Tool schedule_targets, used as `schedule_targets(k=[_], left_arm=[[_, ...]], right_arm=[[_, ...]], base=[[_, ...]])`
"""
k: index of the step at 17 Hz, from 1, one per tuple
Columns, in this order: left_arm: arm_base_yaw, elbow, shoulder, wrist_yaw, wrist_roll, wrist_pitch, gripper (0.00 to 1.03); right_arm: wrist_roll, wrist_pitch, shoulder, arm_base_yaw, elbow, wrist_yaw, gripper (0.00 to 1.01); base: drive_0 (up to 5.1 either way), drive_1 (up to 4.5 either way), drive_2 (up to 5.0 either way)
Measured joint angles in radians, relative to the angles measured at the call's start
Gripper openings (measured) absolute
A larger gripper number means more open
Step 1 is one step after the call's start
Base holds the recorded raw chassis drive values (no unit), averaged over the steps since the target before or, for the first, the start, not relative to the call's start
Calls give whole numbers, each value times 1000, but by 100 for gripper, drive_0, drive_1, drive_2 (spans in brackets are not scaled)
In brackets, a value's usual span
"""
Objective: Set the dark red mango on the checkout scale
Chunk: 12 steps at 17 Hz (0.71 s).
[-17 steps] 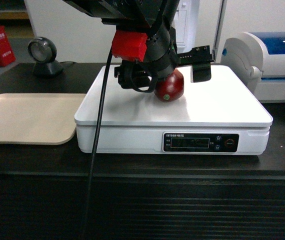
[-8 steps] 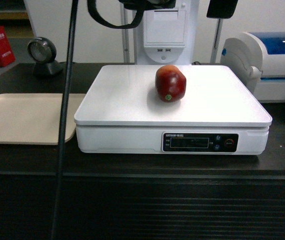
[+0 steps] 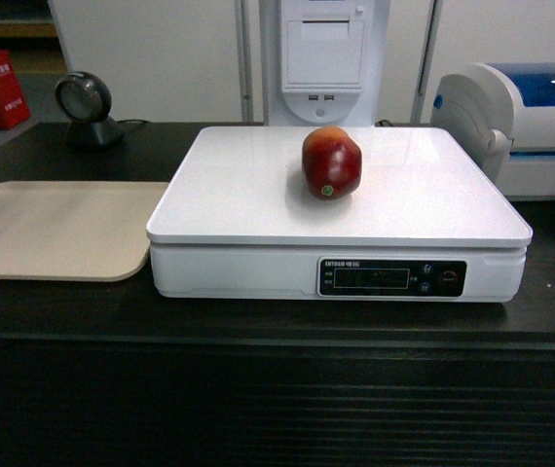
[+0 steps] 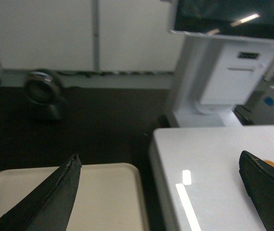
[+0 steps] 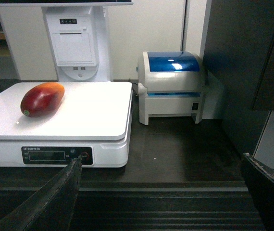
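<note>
Scale (image 3: 258,209): one, glossy white slab, its dark display text reading too small to make out. One dark red mango (image 3: 332,162), smooth and oval, lying on its platter. Beige tray (image 3: 54,229) sitting left, cropped. Left gripper (image 4: 161,192) and right gripper (image 5: 161,192) hanging spread apart, showing fingertips only.

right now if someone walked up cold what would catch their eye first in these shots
The dark red mango stands out first, lying alone near the middle of the white scale, with nothing touching it. Next comes the printer with the blue lid just right of the scale, and the beige tray on the dark counter to its left. In both wrist views the fingers are spread wide and hold nothing.
</note>
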Motion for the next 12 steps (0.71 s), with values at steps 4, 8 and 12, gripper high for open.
schedule_targets(k=[4,8,12], left_arm=[[208,-194,-217,50,59,55,98],[176,-419,-328,-15,76,298,72],[106,-696,-489,-85,77,402,27]], right_arm=[[0,0,0,0,0,0,98],[0,0,0,0,0,0,98],[0,0,0,0,0,0,98]], base=[[0,0,0],[0,0,0],[0,0,0]])
